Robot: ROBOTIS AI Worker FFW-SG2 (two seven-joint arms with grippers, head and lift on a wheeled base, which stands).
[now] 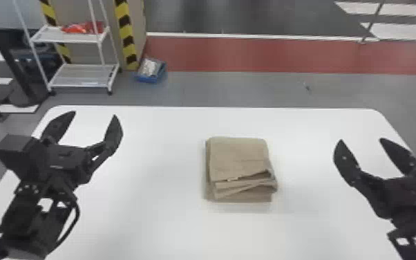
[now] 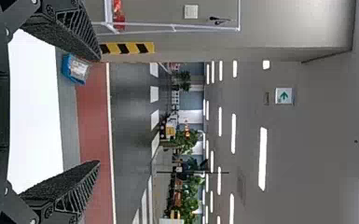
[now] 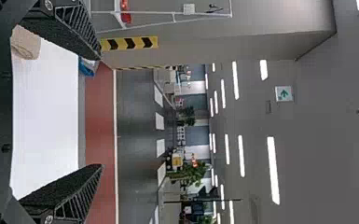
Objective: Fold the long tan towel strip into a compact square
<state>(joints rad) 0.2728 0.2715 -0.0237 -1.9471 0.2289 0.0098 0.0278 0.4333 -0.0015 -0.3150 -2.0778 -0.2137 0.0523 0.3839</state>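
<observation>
Wide apart stand the 2 black fingers of my left pincer (image 1: 95, 113), with nothing between them, over the left side of the white table (image 1: 155, 211). Over the right side, my right pincer (image 1: 361, 139) is spread just as broadly and is likewise empty. Between the 2, well apart from each, the tan towel (image 1: 238, 155) lies on the table as a small, squarish stack.

I take it that my pincers are out at the sides because the main folding looks done: there, neither can snag a layer. The towel lies flat near the middle, where either arm could probably reach it if the folds wanted tidying. Its near side is the untidy part, with layers fanned unevenly, a slanting flap, and a bulge at the near right corner; the lowest layer juts out towards me. I would call the task all but finished, with at most 1 light press or tuck left, and a careless tug there might spring the stack loose.

How many layers there are I can't tell, nor how the underside is folded. In the right wrist view the towel is partly cut off, and in the head view my right forearm runs out past the edge.
</observation>
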